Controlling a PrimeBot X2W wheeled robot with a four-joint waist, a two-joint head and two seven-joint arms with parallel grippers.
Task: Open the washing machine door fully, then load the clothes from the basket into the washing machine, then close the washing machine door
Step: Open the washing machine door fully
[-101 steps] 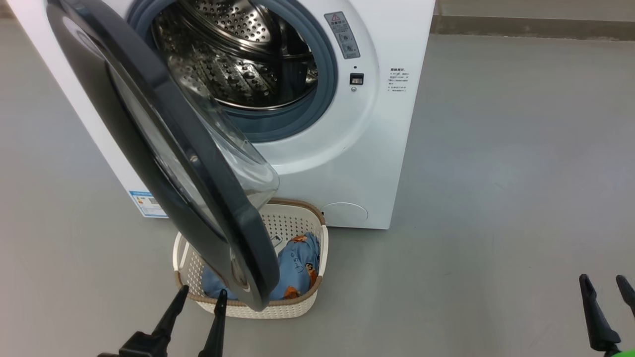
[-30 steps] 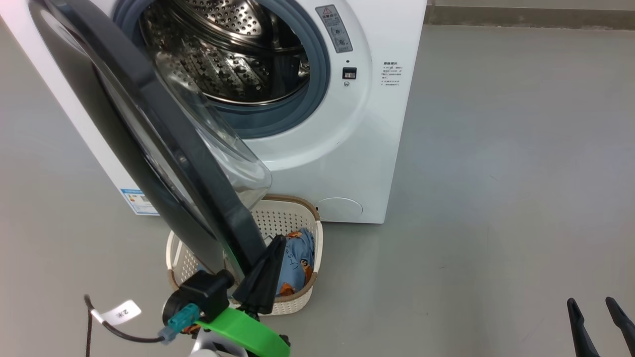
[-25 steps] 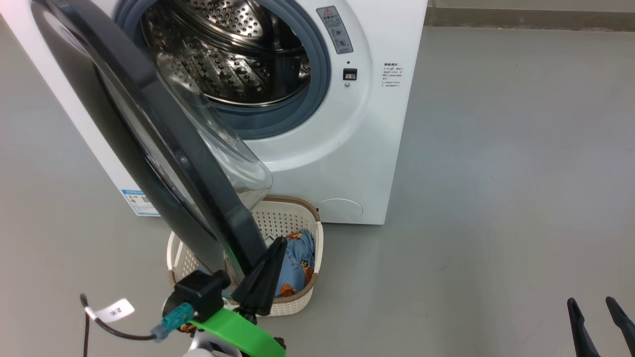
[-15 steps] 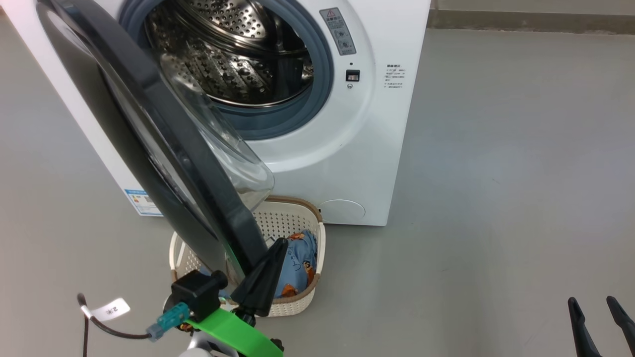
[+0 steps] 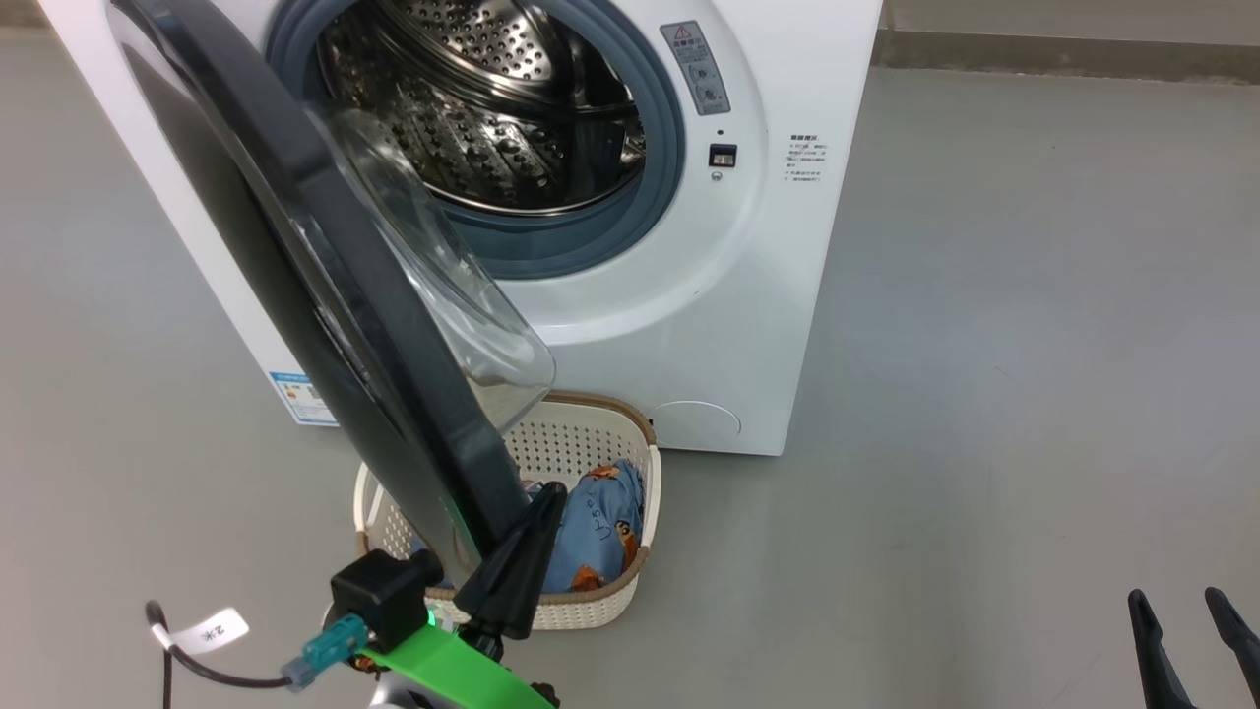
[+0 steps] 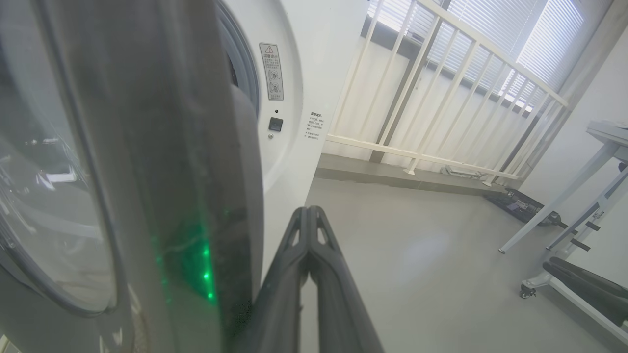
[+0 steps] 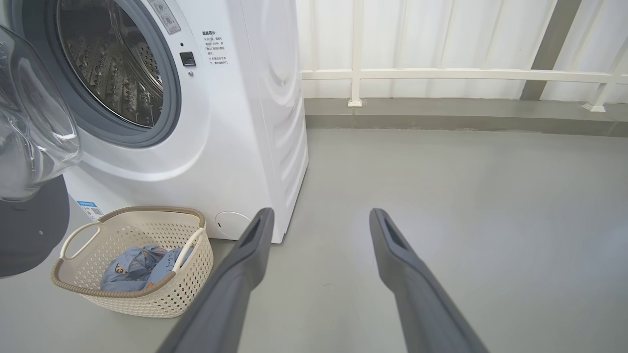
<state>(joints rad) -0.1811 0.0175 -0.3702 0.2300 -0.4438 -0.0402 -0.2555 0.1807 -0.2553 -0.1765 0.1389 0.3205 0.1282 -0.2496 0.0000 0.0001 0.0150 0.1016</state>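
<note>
The white washing machine [image 5: 768,295] stands with its steel drum [image 5: 492,128] exposed. The washing machine door [image 5: 325,256] hangs partly open, swung out to the left, its glass bowl [image 5: 463,295] facing the drum. My left gripper [image 5: 549,494] is shut with nothing in it, its tips against the inner side of the door's lower rim [image 6: 206,206]. Under the door sits the basket [image 5: 591,609] holding the light-blue clothes [image 5: 600,532], partly hidden by the door and my fingers. Over the floor at the lower right, my right gripper [image 5: 1186,603] is open and empty. The right wrist view shows the basket [image 7: 132,299] and clothes [image 7: 142,267] to its left.
Bare grey floor [image 5: 984,394] spreads to the right of the machine. A white railing [image 7: 441,74] and a low kerb run behind. A table's wheeled legs [image 6: 554,215] stand far right in the left wrist view. A tagged cable [image 5: 202,632] hangs by my left wrist.
Since the earliest frame my left gripper has shut and moved up and right to the door's lower rim. Over the last second the camera shifted; the gripper stays at the rim.
</note>
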